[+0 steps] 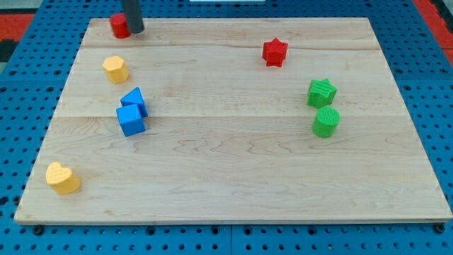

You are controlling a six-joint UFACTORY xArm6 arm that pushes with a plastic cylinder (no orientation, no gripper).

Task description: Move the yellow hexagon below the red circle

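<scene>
The yellow hexagon (115, 69) lies near the board's upper left. The red circle (118, 25) sits above it at the top left edge, partly hidden by the dark rod. My tip (135, 31) rests right beside the red circle, on its right side, about touching it. The hexagon lies a short way below the red circle and below-left of my tip, apart from both.
Two blue blocks (132, 112) sit together below the hexagon. A yellow heart (62, 178) lies at the lower left corner. A red star (274, 52) is at the top middle-right. A green star (321, 92) and green cylinder (326, 122) stand at the right.
</scene>
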